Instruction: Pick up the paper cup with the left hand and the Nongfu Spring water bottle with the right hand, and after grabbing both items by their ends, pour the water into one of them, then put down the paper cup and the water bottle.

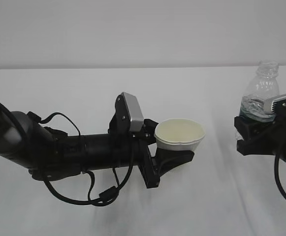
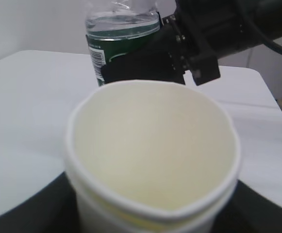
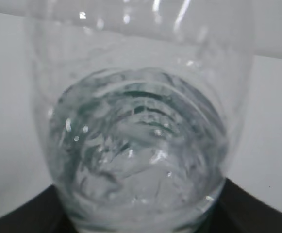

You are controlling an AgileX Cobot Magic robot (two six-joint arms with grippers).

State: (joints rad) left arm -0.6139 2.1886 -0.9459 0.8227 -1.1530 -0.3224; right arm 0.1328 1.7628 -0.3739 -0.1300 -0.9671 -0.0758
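left tool [image 1: 174, 156] clenched on the lower body of the paper cup [image 1: 179, 135], which is held clear of the white worktop [image 1: 83, 206], slightly tilted, its cream inside visible and apparently empty. right tool [image 1: 253, 129] grasping the nongfu spring water bottle [image 1: 261, 93] around its green-labelled lower part; the bottle stands upright, uncapped, well to the right of the cup, above the worktop. water [image 3: 141, 160] fills the bottle's lower part. in the left wrist view the bottle appears directly behind the cup's rim.
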